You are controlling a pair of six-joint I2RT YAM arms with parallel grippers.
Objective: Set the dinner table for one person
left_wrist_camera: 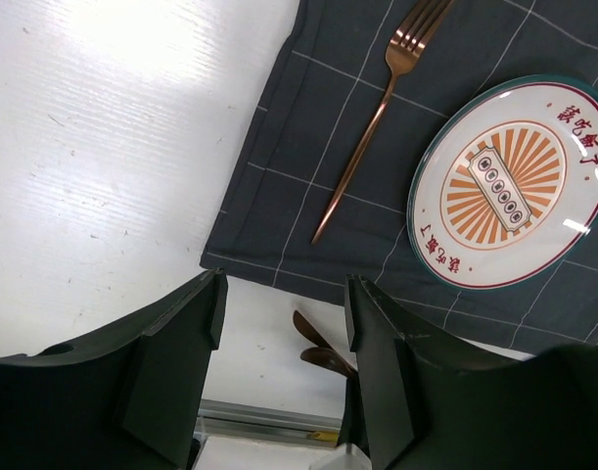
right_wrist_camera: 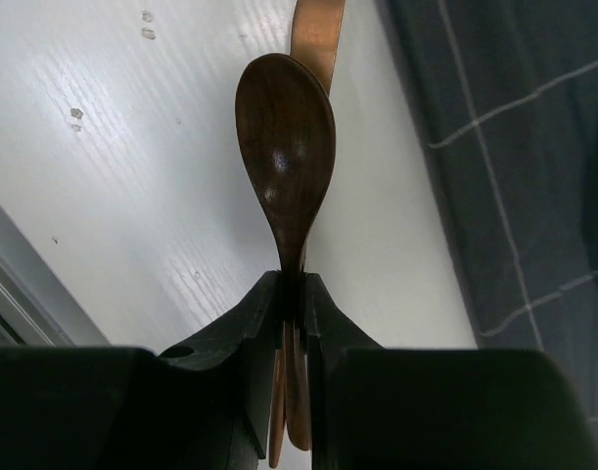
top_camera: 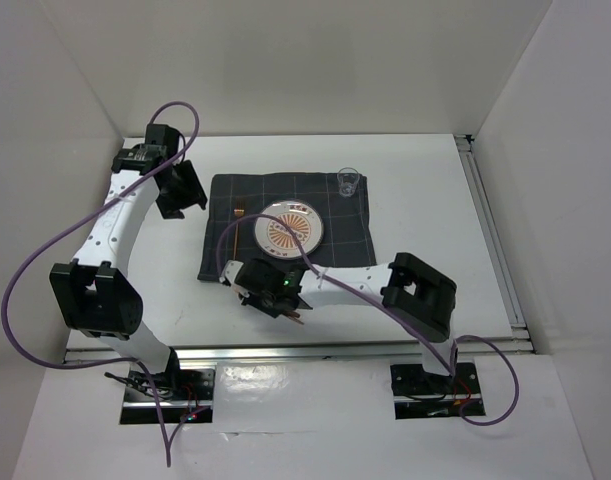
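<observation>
A dark grey checked cloth (top_camera: 225, 250) lies on the white dinner table (top_camera: 425, 200). On the cloth is a plate (top_camera: 289, 229) with an orange sunburst. A copper fork (left_wrist_camera: 367, 127) lies on the cloth left of the plate (left_wrist_camera: 514, 181). A clear glass (top_camera: 349, 181) stands at the cloth's far right corner. My right gripper (right_wrist_camera: 294, 284) is shut on a dark spoon (right_wrist_camera: 284, 147) and a copper utensil (right_wrist_camera: 316, 39) behind it, just off the cloth's near edge. Their ends show in the left wrist view (left_wrist_camera: 323, 348). My left gripper (left_wrist_camera: 284, 294) is open and empty, left of the cloth.
Silver metal rails run along the table's near edge (top_camera: 315, 350) and right side (top_camera: 495, 240). White walls close in the table at the back and both sides. The right arm's elbow (top_camera: 420, 290) sits low over the table, right of the cloth.
</observation>
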